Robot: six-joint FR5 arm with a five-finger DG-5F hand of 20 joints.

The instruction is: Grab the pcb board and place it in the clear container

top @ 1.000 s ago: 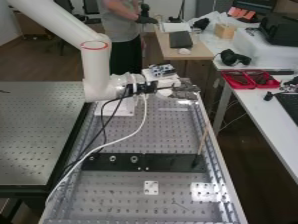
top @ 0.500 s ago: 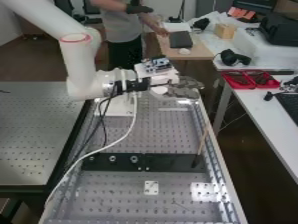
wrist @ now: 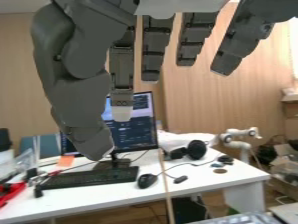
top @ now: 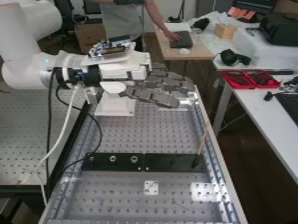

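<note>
We hold the hand (top: 154,95) up with its fingers straight and empty, likely so it's ready to grab. What may be our small white board (top: 151,187) lies flat on the bench (top: 120,135).

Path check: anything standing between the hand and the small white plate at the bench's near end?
Nothing tall between the hand and the small white plate. The flat black strip lies across the way, low. The thin stick stands tilted off to one side, the black cable loops on the other.
</note>
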